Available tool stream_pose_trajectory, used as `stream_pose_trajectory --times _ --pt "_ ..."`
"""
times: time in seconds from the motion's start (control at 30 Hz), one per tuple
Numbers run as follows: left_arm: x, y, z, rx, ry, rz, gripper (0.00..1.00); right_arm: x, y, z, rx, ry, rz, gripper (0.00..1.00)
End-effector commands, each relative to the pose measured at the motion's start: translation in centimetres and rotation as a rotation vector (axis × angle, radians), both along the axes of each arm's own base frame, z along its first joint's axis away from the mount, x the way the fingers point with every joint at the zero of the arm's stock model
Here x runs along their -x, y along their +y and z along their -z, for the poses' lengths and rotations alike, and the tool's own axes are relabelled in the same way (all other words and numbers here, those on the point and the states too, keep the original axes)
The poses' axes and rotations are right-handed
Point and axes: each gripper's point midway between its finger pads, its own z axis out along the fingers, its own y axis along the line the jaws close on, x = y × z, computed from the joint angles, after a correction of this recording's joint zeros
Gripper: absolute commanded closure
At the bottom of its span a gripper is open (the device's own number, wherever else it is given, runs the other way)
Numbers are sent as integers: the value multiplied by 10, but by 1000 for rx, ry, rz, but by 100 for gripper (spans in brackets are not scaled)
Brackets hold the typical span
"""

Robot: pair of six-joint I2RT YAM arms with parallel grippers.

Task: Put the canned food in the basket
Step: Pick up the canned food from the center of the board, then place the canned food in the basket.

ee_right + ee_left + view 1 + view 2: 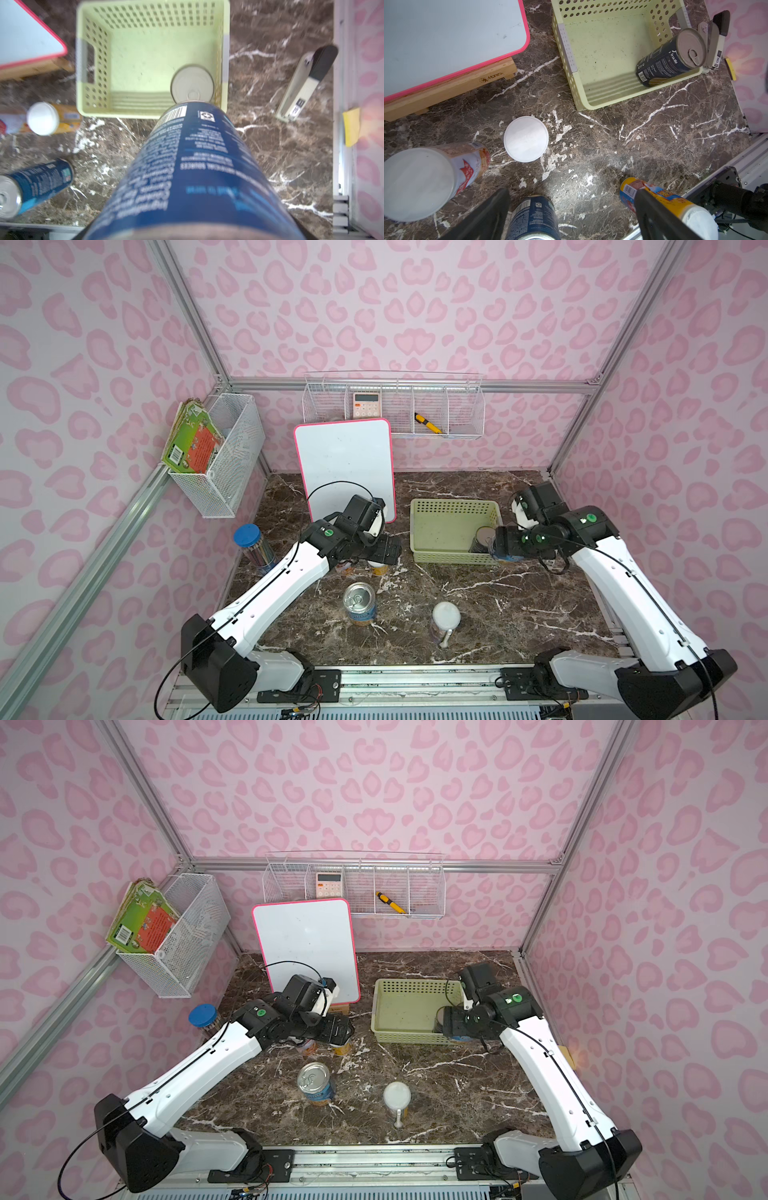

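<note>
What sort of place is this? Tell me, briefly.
Probably a staged robot test cell, not a real room: pink-patterned panels on an aluminium frame, a marble-look tabletop, wall-hung wire baskets.

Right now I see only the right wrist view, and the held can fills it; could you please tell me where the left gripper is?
Observer: The left gripper hangs open over a white-lidded can near the whiteboard.
Operator: Thank you; does my held can hide any other can?
Observer: Yes, a lone white-topped can stands near the table's front edge.
Operator: And at its left edge?
Observer: A jar of coloured pencils stands there.
</note>
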Motion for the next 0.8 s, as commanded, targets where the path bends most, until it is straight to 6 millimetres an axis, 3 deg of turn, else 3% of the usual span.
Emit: stream_pose_trajectory --times 0.0,0.17,0.33,0.47,0.77 --pt "1 2 -3 -6 -2 2 2 -49 1 -27 39 -131 -16 52" --pt "2 3 -3 -15 1 2 2 -115 10 -19 30 -151 -41 52" --pt "2 4 -1 -19 9 -4 2 -163 -5 17 17 -77 -42 54" --pt "1 3 0 -22 15 -5 2 -183 -4 40 10 -33 -58 54" --pt "1 4 3 -33 25 -14 2 -199 6 81 -25 35 -93 54"
